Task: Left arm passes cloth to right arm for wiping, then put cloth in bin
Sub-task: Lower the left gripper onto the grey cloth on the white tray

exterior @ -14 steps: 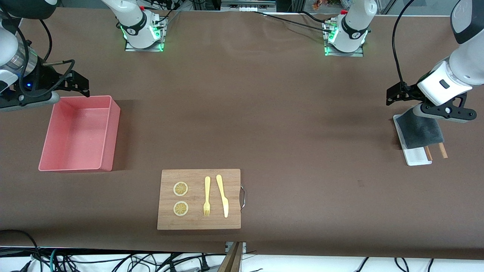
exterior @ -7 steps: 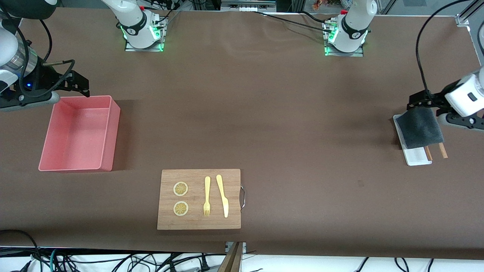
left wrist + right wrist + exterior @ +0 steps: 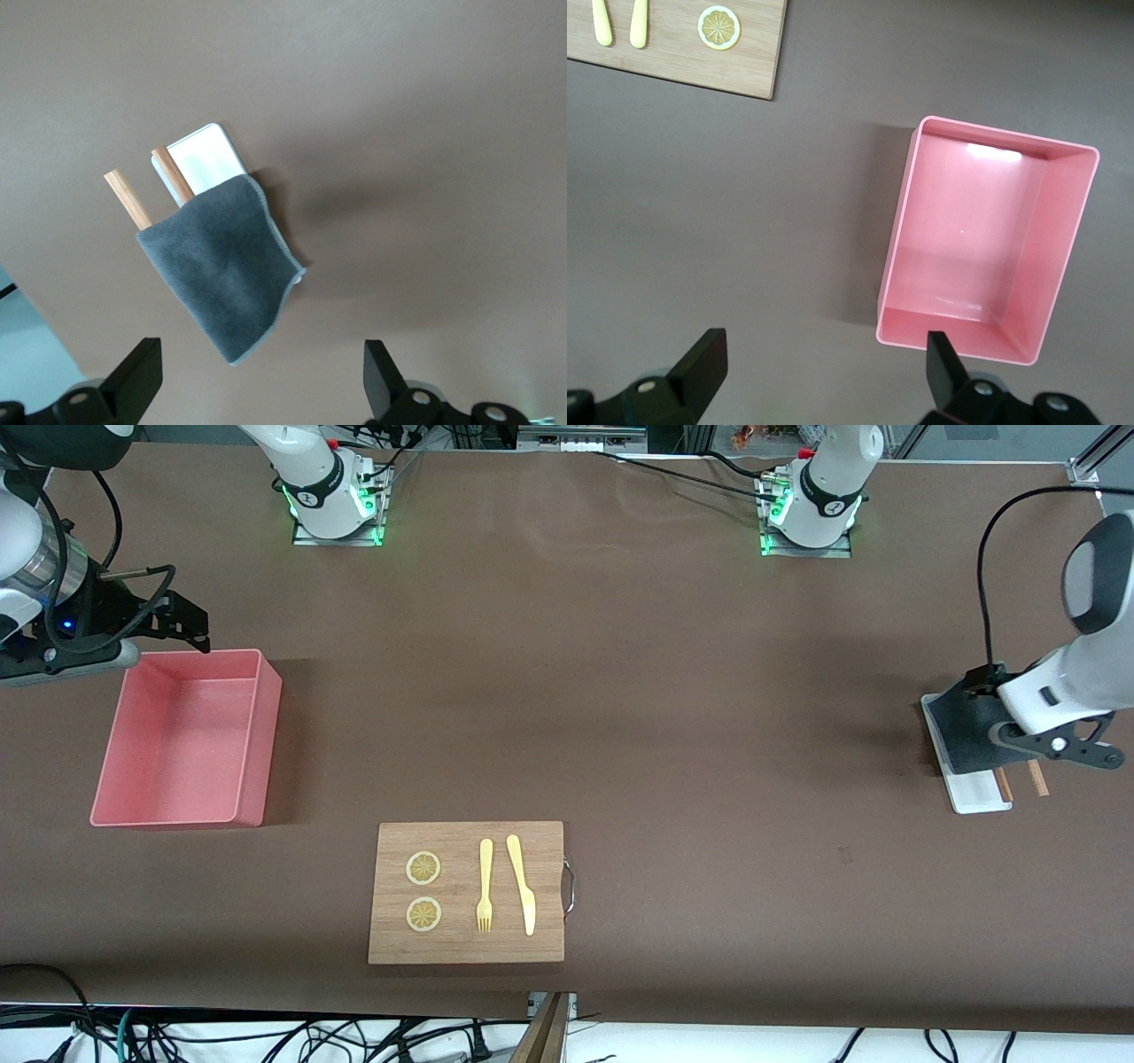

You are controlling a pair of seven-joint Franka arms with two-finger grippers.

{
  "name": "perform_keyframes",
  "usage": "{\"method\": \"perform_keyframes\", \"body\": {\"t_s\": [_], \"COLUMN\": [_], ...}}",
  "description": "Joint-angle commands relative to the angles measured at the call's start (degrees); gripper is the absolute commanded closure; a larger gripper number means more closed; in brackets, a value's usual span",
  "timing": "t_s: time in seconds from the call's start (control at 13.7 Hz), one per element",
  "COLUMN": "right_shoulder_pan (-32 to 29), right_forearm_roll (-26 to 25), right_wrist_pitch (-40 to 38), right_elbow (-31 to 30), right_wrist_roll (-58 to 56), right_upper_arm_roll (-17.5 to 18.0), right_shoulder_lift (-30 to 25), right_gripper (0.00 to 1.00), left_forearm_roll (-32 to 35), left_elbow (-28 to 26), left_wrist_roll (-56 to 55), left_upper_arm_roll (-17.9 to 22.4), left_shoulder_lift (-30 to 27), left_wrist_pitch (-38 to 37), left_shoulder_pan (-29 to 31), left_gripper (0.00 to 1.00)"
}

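The cloth [image 3: 968, 740] lies dark grey side up, draped over a narrow white tray [image 3: 979, 790] at the left arm's end of the table. My left gripper [image 3: 979, 689] hovers over the cloth, open and empty. In the left wrist view the cloth [image 3: 221, 266] lies just ahead of the open left gripper [image 3: 259, 390], apart from it. The salmon-pink bin [image 3: 267, 717] stands empty at the right arm's end. My right gripper [image 3: 182, 622] waits open and empty over the table by the bin's farther edge. The right wrist view shows the bin [image 3: 895, 248] beside the open right gripper [image 3: 824, 372].
Two wooden sticks [image 3: 1035, 778] poke out from under the cloth beside the tray; they also show in the left wrist view [image 3: 128, 199]. A wooden cutting board [image 3: 549, 850] with two lemon slices, a yellow fork and a yellow knife lies near the front edge.
The left arm swung toward its end of the table and then came down closer over the cloth. The cloth and the right arm have not moved.
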Motion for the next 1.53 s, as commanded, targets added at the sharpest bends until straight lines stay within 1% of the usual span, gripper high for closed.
{"method": "perform_keyframes", "body": {"t_s": [0.0, 0.15, 0.22, 0.36, 0.44, 0.58, 0.66, 0.95, 1.09, 1.17, 1.24, 1.31, 1.38, 1.46], "right_shoulder_pan": [-0.2, -0.2, -0.2, -0.3, -0.3, -0.3, -0.2, -0.3, -0.2, -0.3, -0.4, -0.6, -0.6, -0.7], "right_forearm_roll": [0.5, 0.5, 0.5, 0.5, 0.5, 0.5, 0.5, 0.5, 0.4, 0.4, 0.6, 0.8, 0.9, 0.9], "right_wrist_pitch": [-0.3, -0.3, -0.3, -0.3, -0.3, -0.3, -0.3, -0.3, -0.3, -0.3, -0.5, -0.9, -1.1, -1.8], "right_elbow": [1.0, 1.0, 1.0, 1.0, 1.0, 1.0, 1.0, 1.0, 1.0, 1.0, 1.0, 1.0, 1.4, 2.3], "right_wrist_roll": [-0.4, -0.4, -0.4, -0.4, -0.4, -0.4, -0.4, -0.4, -0.4, -0.3, 0.2, 0.5, 0.2, 0.0], "right_upper_arm_roll": [0.2, 0.2, 0.2, 0.2, 0.2, 0.2, 0.2, 0.2, 0.2, 0.2, 0.1, -0.1, -0.2, -0.3], "right_shoulder_lift": [0.3, 0.3, 0.3, 0.3, 0.3, 0.3, 0.3, 0.3, 0.3, 0.3, 0.3, 0.1, 0.0, -0.3], "right_gripper": [0.01, 0.01, 0.01, 0.01, 0.01, 0.01, 0.01, 0.01, 0.01, 0.01, 0.01, 0.01, 0.01, 0.00], "left_forearm_roll": [6.0, 11.5, 15.4, 20.1, 24.9, 36.9, 40.0, 43.0, 44.5, 46.3, 48.0, 49.6, 50.1, 50.2], "left_elbow": [-6.5, -13.3, -16.6, -22.9, -26.0, -30.6, -32.1, -33.4, -34.6, -35.2, -35.3, -35.3, -35.5, -36.2], "left_wrist_roll": [-7.4, -15.3, -19.5, -27.8, -33.2, -46.3, -52.8, -61.5, -66.6, -67.9, -68.6, -69.4, -70.5, -71.0], "left_upper_arm_roll": [-0.1, -0.5, -0.8, -2.1, -2.6, -3.0, -3.0, -3.0, -3.0, -3.0, -3.0, -3.0, -3.0, -3.0], "left_shoulder_lift": [1.1, 1.1, 0.7, -0.8, -0.8, 0.2, 1.3, 6.3, 7.7, 7.8, 8.5, 9.0, 9.2, 9.3], "left_wrist_pitch": [8.7, 16.0, 18.1, 20.8, 22.3, 22.9, 23.2, 23.5, 23.5, 23.4, 23.3, 23.3, 23.0, 22.8], "left_shoulder_pan": [0.0, -0.7, -0.8, -0.9, -0.9, -0.9, -1.0, -0.9, -0.9, -1.0, -0.9, -0.8, -0.7, -0.7], "left_gripper": [0.00, 0.00, 0.00, 0.00, 0.00, 0.00, 0.00, 0.00, 0.00, 0.00, 0.05, 0.08, 0.08, 0.11]}}
